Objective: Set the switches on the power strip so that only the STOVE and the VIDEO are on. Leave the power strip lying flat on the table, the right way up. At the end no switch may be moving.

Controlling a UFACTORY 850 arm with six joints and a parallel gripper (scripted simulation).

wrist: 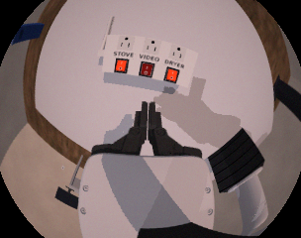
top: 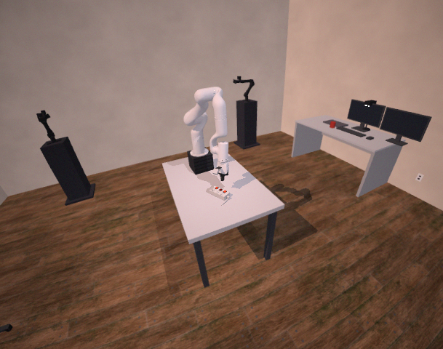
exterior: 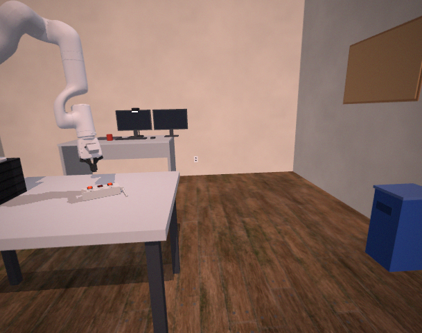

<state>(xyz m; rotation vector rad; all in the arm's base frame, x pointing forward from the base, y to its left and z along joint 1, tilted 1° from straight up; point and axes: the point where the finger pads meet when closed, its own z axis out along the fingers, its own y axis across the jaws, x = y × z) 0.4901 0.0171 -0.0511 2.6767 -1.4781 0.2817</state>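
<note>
I see the gripper with its black fingers pressed together, nothing between them, hanging above the matte white table. At 12 o'clock from the fingertips, apart from them, the strip lies flat: boxy off-white bar, three square rockers. STOVE and DRYER glow bright orange-red; VIDEO is darker red.

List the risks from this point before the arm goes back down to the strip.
1. In the wrist view STOVE and DRYER glow bright while VIDEO looks darker, so two rockers likely need flipping; pressing the wrong one adds error.
2. The switches sit close together; the shut claw could clip a neighbour.
3. The power strip lies loose on the table; an off-centre push might slide or tip it.
</note>
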